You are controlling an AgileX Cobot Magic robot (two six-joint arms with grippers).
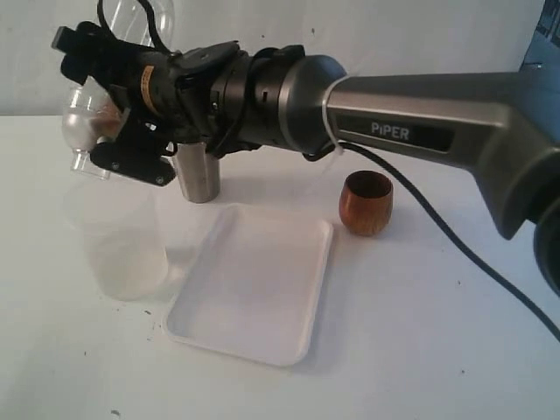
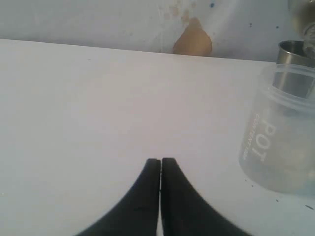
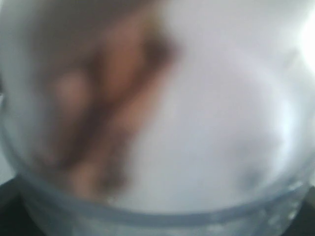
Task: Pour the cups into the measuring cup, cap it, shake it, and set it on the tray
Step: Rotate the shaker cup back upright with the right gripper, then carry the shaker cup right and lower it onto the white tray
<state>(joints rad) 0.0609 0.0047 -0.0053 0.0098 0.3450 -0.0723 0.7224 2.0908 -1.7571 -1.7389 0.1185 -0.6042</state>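
Exterior view: white tray [image 1: 259,293] lies on white tabletop [image 1: 420,337].

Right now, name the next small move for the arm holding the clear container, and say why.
Probably turn the measuring cup upright and bring it over the tray: the right gripper holds it tilted in the air, lid on, something brown inside, and the tray is bare.

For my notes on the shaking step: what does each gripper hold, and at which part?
The right gripper holds the measuring cup by its side wall, off the table. The left gripper is shut and empty.
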